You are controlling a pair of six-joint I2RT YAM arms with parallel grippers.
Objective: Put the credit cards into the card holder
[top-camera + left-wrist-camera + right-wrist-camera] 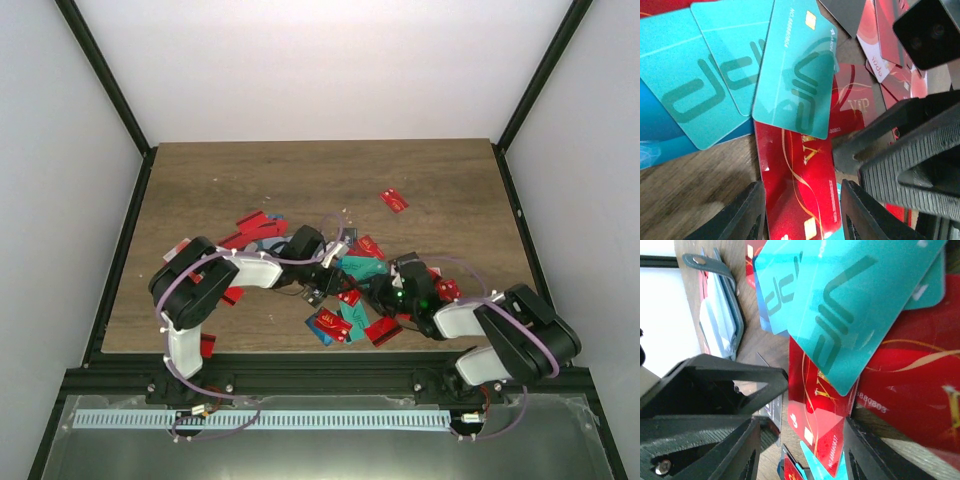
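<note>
1. Credit cards (345, 322) lie in a messy heap on the wooden table (250, 180), at its 6 o'clock side, close to both arms. Most are red and some are teal.
2. One lone red card (394, 200) lies well apart, at about 1 o'clock from the heap.
3. The left gripper (802, 217) is down low over the heap. In its own camera view, its two fingers stand apart at 7 o'clock and 5 o'clock.
4. A red card (797, 195) with gold lines lies between those fingers and fills almost the whole gap. The fingers do not squeeze it but only stand beside it.
5. A teal card (795, 85) lies on the far end of the red card, at 12 o'clock from the left gripper. More teal cards (700, 95) fan out at 10 o'clock.
6. The right gripper (802, 460) is low over the heap too. Its fingers are spread and grip nothing. What looks like the same red card (815, 425) lies between them, nearer the 5 o'clock finger, with bare space on the other side.
7. The two grippers are close together. The right one shows at 3 o'clock in the left camera's view.
8. The card holder (722, 310) lies on the table at 10 o'clock from the right gripper, near it but apart. Its strap (710, 265) with a round clasp (699, 260) sticks out at 11 o'clock.
</note>
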